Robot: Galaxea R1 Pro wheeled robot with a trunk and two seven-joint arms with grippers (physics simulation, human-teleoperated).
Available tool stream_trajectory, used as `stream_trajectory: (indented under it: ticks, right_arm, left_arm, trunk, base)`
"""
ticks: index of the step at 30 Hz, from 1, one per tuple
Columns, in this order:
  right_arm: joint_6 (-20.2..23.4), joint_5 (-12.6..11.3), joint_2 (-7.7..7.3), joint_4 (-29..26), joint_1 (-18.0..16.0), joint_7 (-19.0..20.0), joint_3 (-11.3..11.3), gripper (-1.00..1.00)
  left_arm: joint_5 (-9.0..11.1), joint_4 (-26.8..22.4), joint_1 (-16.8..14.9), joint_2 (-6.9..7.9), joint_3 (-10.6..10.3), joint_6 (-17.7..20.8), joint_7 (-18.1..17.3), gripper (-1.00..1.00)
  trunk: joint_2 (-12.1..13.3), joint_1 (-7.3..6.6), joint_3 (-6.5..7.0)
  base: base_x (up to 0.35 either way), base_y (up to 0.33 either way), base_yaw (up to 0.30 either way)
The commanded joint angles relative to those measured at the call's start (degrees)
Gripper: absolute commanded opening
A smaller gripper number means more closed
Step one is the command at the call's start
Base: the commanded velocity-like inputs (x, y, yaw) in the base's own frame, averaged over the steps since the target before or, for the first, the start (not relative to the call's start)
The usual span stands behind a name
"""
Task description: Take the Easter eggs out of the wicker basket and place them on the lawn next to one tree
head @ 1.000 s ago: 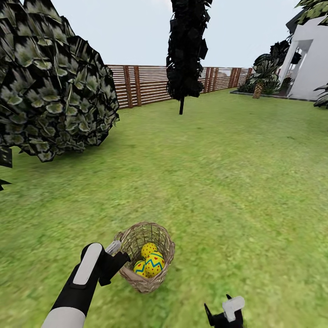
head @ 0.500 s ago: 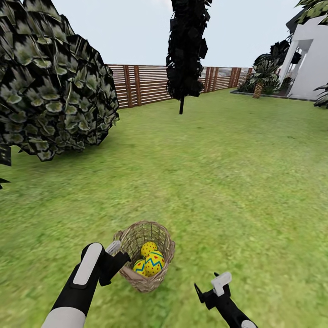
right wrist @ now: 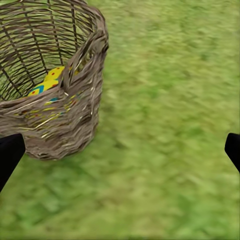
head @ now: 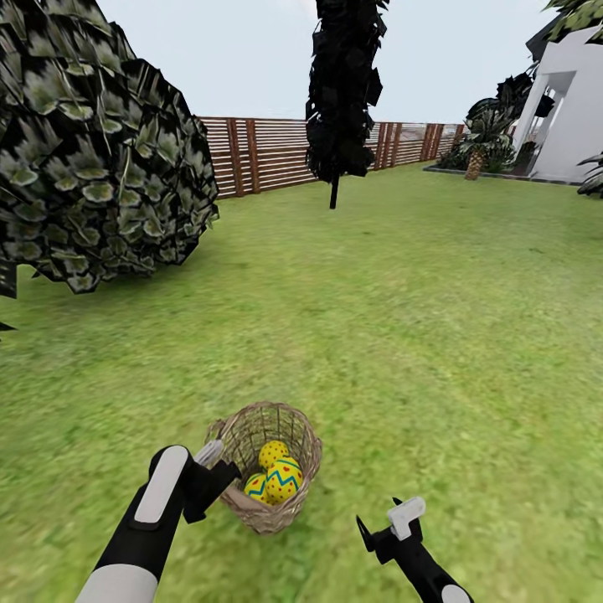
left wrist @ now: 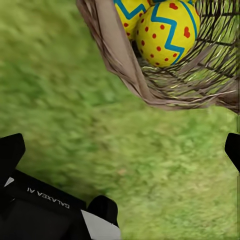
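The wicker basket (head: 266, 512) sits on the lawn (head: 402, 318) right in front of me, holding three yellow Easter eggs (head: 284, 480) with red dots and blue zigzags. My left gripper (head: 214, 471) is open at the basket's left rim; its wrist view has the basket (left wrist: 150, 85) and an egg (left wrist: 165, 32) just ahead of the spread fingers. My right gripper (head: 387, 524) hovers open over the grass to the basket's right, and its wrist view faces the basket's wall (right wrist: 55, 120). A broad leafy tree crown (head: 92, 151) hangs at the left, its trunk out of view.
A dark narrow cone-shaped tree (head: 343, 92) stands far ahead before the brown slat fence (head: 268, 155). A white house (head: 569, 109) and a short palm (head: 479, 138) are at the far right. Open grass stretches between me and them.
My right gripper has risen into view and moved left toward the basket. The basket has shifted slightly. The left arm has stayed put.
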Motion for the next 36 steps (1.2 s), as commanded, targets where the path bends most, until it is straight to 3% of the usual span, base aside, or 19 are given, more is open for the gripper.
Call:
stream_trajectory:
  ticks: [1, 6, 7, 10, 14, 21, 36]
  right_arm:
    - [-0.04, -0.01, 0.0, 0.01, 0.0, -0.03, 0.0, 1.0]
    - [0.02, -0.07, 0.01, 0.03, 0.0, -0.09, -0.11, 1.0]
    - [-0.02, -0.08, 0.01, 0.03, 0.0, -0.09, -0.13, 1.0]
    - [-0.02, -0.14, 0.01, 0.03, 0.0, -0.09, -0.12, 1.0]
    - [0.16, -0.25, 0.02, 0.03, 0.0, -0.12, -0.1, 1.0]
    - [0.28, -0.27, 0.04, 0.08, 0.0, -3.53, -0.12, 1.0]
    - [0.08, -0.45, 0.05, 0.13, 0.0, -3.7, -0.29, 1.0]
  left_arm:
    - [0.0, -0.32, 0.0, 0.0, 0.0, 0.0, -0.03, 1.0]
    - [0.0, -1.67, 0.03, 0.0, -0.06, -0.06, -0.72, 1.0]
    - [-0.04, -1.7, 0.05, 0.0, -0.6, -0.03, -1.35, 1.0]
    - [-0.16, -1.44, 0.01, 0.06, -4.75, -0.2, -1.66, 1.0]
    - [0.02, -1.14, 0.04, 0.08, -6.5, -0.32, -1.44, 1.0]
    - [-0.08, -0.68, 0.01, 0.27, -6.48, -0.26, -1.31, 1.0]
    - [-0.06, -0.78, 0.01, 0.1, -5.88, -0.35, -1.32, 1.0]
  trunk:
    - [-0.42, 0.23, -0.19]
    - [-1.22, 0.67, -0.54]
    - [-1.22, 0.67, -0.54]
    - [-1.22, 0.67, -0.54]
    - [-1.22, 0.67, -0.54]
    - [-1.22, 0.67, -0.72]
    - [-2.02, 1.11, -2.44]
  base:
    - [0.0, 0.0, 0.0]
    - [0.0, 0.0, 0.0]
    - [0.012, 0.0, 0.0]
    - [0.216, 0.0, 0.0]
    - [0.139, 0.0, 0.0]
    - [0.009, 0.0, 0.0]
    - [0.0, 0.0, 0.0]
